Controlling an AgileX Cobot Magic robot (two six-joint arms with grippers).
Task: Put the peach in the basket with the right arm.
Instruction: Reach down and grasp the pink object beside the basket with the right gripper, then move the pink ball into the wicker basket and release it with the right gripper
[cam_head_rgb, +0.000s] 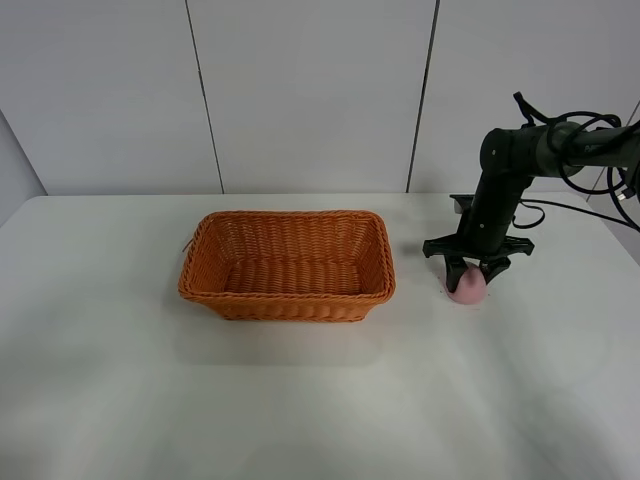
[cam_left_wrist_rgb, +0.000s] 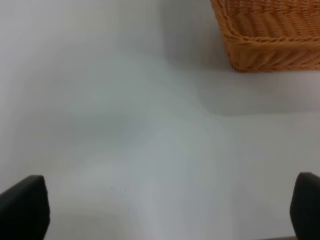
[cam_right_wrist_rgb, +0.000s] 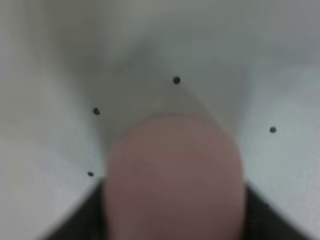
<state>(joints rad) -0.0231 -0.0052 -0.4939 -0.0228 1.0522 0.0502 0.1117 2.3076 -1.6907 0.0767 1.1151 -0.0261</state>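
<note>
A white table meets a panelled wall; dark specks, perhaps marks.

High overview, close wrists — basket shared

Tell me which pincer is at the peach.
The right pincer: it brackets the pink peach on the table beside the basket. The left pincer hangs open with nothing in it.

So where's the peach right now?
In the exterior high view, the peach sits on the table, right of the basket, directly under the right hand.
</note>
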